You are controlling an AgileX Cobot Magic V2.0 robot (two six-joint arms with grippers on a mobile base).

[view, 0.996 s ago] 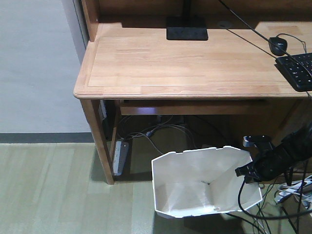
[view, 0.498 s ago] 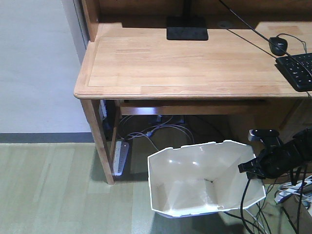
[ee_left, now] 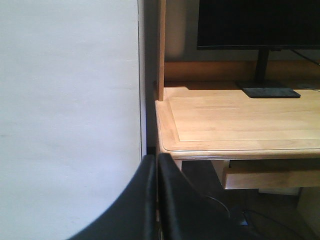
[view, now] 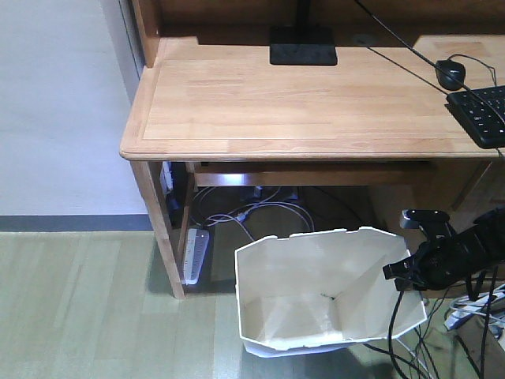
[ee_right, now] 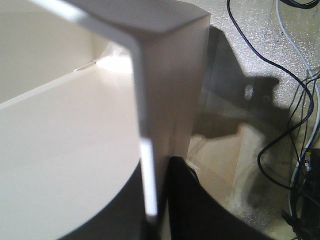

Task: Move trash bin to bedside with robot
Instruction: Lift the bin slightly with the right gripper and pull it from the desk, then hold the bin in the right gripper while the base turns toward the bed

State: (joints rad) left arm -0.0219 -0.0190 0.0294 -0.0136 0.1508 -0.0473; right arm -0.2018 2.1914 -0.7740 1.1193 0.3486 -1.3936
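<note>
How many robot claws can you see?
2. The right gripper is clamped on the trash bin's rim, low by the desk. The left gripper, shut and empty, shows only in its own wrist view, facing the desk's corner.

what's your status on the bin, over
Right gripper shut on trash bin rim. Left gripper shut, empty. Cables on floor beside bin.

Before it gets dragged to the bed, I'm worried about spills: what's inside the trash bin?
The trash bin shows bare cream walls and floor, plus a dark speck at the floor's back edge. Its near wall's inner face is hidden.
</note>
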